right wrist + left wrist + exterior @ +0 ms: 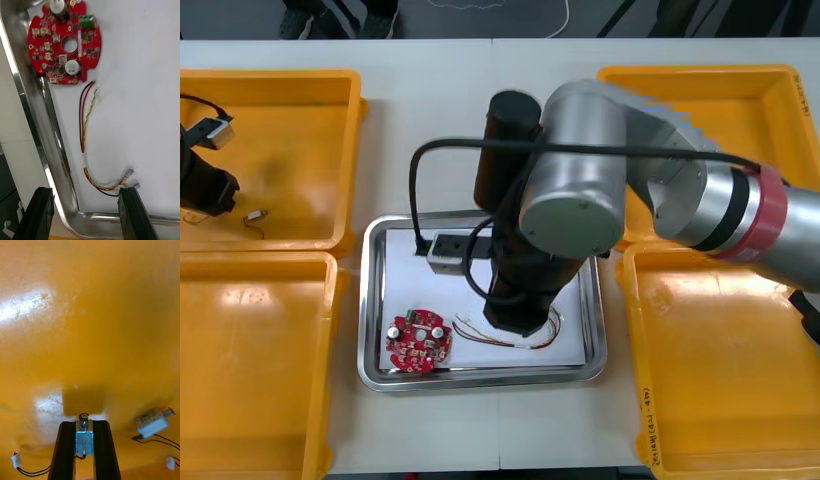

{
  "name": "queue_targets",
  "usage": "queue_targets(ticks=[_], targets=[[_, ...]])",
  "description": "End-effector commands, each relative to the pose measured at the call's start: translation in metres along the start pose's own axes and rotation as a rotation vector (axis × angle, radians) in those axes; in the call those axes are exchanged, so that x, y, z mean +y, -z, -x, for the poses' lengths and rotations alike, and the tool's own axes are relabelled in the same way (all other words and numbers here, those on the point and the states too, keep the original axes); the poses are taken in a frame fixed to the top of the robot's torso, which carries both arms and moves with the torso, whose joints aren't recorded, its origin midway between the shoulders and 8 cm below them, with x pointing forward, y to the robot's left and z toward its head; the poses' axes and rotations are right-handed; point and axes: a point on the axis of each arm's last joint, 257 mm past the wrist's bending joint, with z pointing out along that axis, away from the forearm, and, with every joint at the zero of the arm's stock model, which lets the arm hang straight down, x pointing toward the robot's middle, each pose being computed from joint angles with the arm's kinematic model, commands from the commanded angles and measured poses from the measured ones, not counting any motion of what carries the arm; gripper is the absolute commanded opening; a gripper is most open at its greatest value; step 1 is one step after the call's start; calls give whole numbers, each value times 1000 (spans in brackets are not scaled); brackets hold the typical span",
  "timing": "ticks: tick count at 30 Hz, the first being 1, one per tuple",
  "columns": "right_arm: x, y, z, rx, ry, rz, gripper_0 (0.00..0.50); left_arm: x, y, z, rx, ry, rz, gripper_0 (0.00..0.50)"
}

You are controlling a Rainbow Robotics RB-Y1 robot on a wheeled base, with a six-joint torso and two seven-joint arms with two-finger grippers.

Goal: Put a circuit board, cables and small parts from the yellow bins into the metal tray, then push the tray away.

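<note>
Front view: the right arm [580, 190] hangs over the metal tray [372, 300]. In the tray lie a red circuit board [418, 342] and a red and yellow cable [525, 338]. The left arm [202, 185] reaches into the farther left yellow bin [350, 150].

Right wrist view: the right gripper [86, 213] stands empty with its fingers wide apart, low over the tray's corner. The cable's plug end sits just beside one finger.

Left wrist view: the left gripper [84, 427] is clamped on a small metal part [84, 440] close above the bin floor, and a second small metal part [152, 422] lies near. I'd judge the held piece light, rigid and slick-sided. Its metal body is the right place to hold it, since the thin trailing leads could snag.
</note>
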Motion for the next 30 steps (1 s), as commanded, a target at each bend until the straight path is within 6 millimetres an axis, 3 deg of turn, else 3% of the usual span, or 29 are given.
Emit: queue_targets(ticks=[1,14,20,30], targets=[[-37,48,3,-38,-26,-99,500,20,56,37,-92,80,2,0],[-94,98,-34,-34,-194,-138,500,-10,109,50,-88,155,-37,0],[-124,121,-60,-26,-279,-180,500,-28,132,50,-66,182,-28,0],[-177,154,-122,-7,-465,-238,500,-58,162,41,-26,189,5,0]])
